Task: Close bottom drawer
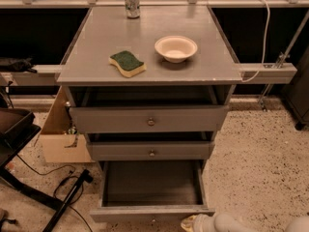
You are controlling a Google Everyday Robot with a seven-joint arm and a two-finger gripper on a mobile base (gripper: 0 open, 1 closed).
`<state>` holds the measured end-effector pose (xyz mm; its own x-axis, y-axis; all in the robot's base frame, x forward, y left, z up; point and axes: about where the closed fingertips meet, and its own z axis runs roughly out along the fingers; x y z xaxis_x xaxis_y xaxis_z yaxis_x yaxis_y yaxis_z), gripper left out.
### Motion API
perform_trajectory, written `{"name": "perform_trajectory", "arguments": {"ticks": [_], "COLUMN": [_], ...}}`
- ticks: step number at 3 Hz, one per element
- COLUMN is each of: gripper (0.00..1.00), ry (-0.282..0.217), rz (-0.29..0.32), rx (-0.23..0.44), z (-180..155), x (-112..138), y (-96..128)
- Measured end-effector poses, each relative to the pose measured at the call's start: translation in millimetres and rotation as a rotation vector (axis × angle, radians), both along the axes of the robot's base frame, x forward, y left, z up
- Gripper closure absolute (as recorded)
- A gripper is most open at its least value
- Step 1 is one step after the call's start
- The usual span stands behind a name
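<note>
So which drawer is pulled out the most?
The bottom drawer: its whole tray shows; the two above barely stick out. The tool sits by its front corner.

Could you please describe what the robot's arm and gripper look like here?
Only a little shows. The arm is made of smooth, rounded, off-white segments. The gripper, at the picture's bottom edge by the right end of the bottom drawer front, appears as a yellowish-tan tip. No cables or markings are visible on them.
</note>
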<state>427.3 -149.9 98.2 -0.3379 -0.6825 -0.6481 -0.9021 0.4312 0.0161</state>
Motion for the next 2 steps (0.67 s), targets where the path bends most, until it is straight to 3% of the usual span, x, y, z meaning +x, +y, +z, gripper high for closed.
{"name": "perform_trajectory", "arguments": {"ticks": [1,2], "gripper": [1.0,1.0], "ry": [-0.03,-0.03], "rz": [-0.012,-0.012], "rx": [0.007,0.007], "z": [8.8,8.8], "x": [24.0,24.0], "y": [-4.0,-4.0]}}
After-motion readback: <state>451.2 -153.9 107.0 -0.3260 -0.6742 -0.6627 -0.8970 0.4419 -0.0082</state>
